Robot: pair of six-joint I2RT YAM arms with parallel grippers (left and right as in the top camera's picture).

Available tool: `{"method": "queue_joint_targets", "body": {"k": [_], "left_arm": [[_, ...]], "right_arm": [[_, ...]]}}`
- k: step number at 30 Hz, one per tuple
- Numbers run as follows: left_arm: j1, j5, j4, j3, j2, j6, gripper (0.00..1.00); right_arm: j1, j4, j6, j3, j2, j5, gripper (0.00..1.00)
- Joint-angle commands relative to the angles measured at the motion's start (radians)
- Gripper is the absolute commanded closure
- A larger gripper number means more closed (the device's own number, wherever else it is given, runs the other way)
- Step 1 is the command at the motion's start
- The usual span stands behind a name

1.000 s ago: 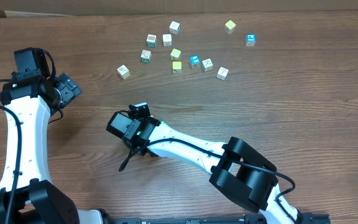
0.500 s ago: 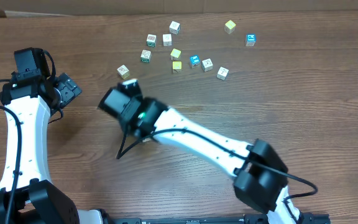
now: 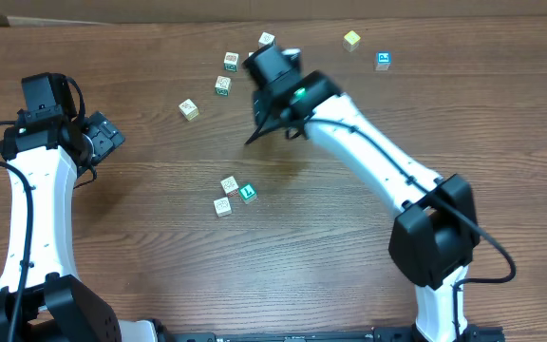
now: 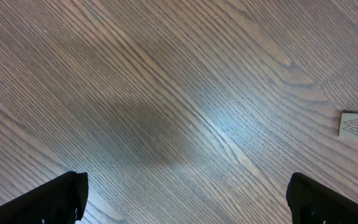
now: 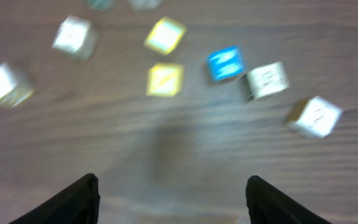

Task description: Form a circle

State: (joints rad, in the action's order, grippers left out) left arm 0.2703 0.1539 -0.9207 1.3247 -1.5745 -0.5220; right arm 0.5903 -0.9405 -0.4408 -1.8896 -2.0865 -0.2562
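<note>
Item: the circle, a green-faced cube and two whitish ones huddled on the table, well apart from my right jaws (spread, empty) above the loose cubes, left jaws likewise spread and idle; risk, I judge: closing among crowded neighbours scatters them.

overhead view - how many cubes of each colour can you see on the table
yellow cube: 1
blue cube: 1
green-faced cube: 1
whitish cubes: 6
total: 9 in sight; the right arm may cover more
</note>
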Motion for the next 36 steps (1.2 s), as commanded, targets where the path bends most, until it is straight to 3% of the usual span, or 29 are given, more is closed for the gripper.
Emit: {"method": "queue_joint_targets", "body": {"k": [1,19,36], "left_arm": [[-0.002,0.006,0.002,0.011,0.009,-0.013,0.0],[-0.002,0.006,0.002,0.011,0.009,-0.013,0.0],[-0.002,0.006,0.002,0.011,0.009,-0.013,0.0]], "right_arm": [[-0.064,0.032,0.004,0.022,-0.002,0.018,0.25],[-0.239,0.095,-0.003,0.04,-0.004,0.017,0.19],[-0.309,0.257,-0.033,0.245,-0.004,0.064,0.19]]}}
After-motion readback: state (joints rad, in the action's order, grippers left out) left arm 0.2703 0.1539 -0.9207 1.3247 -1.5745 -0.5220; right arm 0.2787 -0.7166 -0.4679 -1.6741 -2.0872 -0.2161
